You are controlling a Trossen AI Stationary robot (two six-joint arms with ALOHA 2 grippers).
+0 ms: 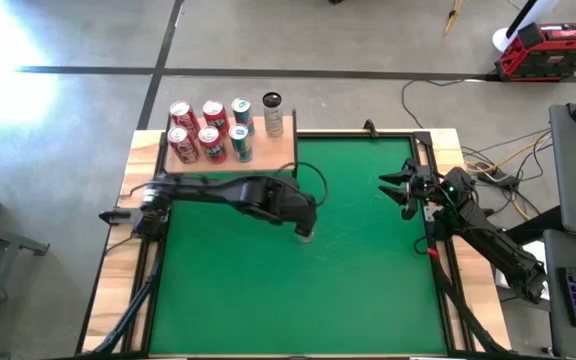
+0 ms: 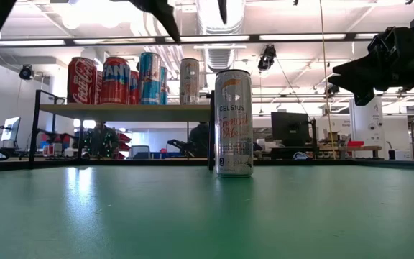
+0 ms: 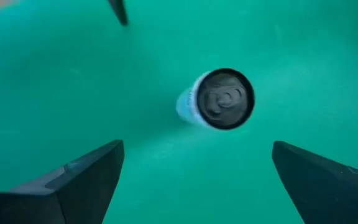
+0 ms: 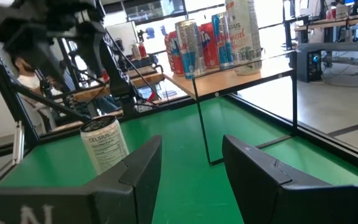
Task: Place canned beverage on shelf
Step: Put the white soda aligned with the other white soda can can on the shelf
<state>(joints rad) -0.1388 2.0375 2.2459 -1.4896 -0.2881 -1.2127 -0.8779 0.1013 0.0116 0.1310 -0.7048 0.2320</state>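
Green felt-like mat (image 1: 368, 250) across table; light-wood shelf (image 1: 268, 152) on thin black legs at eleven o'clock, carrying red Coca-Cola and blue cans (image 1: 208, 130). Slim silver CELSIUS can (image 2: 233, 122) upright mid-mat, directly under wide-open left gripper (image 3: 197, 180). Right gripper (image 1: 393, 187) partly open, empty, at three o'clock.

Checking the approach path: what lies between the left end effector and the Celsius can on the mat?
Nothing. In the left wrist view, the Celsius can stands upright on bare green mat, below the open left end effector.
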